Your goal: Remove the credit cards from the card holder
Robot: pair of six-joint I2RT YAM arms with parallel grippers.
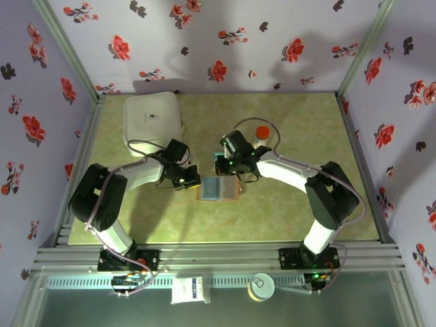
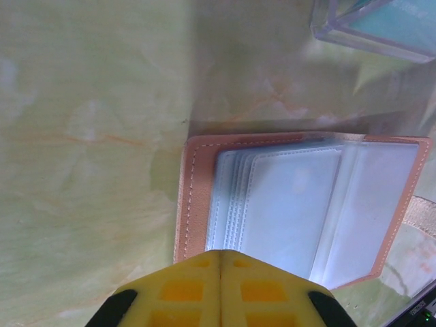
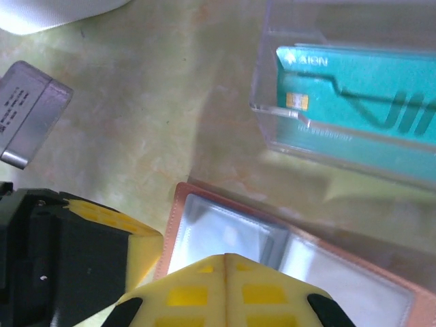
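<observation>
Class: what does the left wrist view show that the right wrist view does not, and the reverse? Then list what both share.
Left wrist view: most of the open card holder, its stitched brown rim around a stack of clear sleeves. Right wrist view: the teal credit card, chip and lettering visible, inside the clear case, plus a corner of the white box. Both: the card holder, the clear case, the green table, and that arm's shut tool at the bottom edge, left tool and right tool.
</observation>
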